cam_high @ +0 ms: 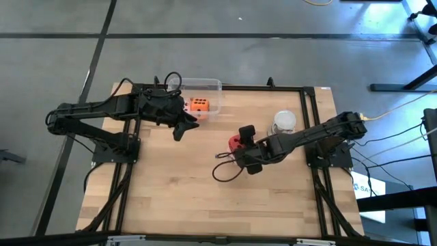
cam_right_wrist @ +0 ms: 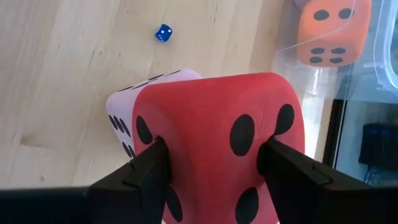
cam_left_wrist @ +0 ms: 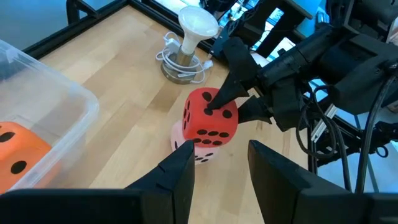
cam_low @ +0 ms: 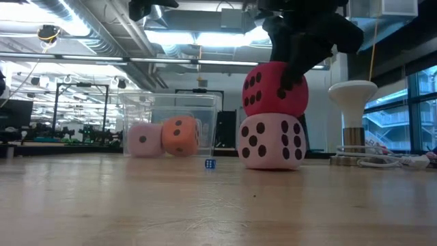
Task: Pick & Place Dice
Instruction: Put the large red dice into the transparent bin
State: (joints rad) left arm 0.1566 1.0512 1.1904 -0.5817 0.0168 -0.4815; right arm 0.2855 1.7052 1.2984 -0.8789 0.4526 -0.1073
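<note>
Seen from above, the left gripper (cam_high: 186, 127) hangs beside a clear plastic tub (cam_high: 210, 85) at the back edge of the wooden bench (cam_high: 171, 198); its fingers stand slightly apart with nothing between them. An orange die (cam_high: 199, 104) lies in the tub. The level view shows a pale pink die (cam_low: 145, 139) beside the orange one, probably in the tub too. Further right, the right gripper (cam_high: 240, 140) clamps a red die (cam_high: 235, 143). The level and wrist views show what the overhead hides: the red die sits stacked on a second pale pink die with dark pips (cam_low: 271, 141), with a tiny blue die (cam_low: 210, 163) nearby. A white lamp-like stand (cam_high: 285, 122) is rightmost.
</note>
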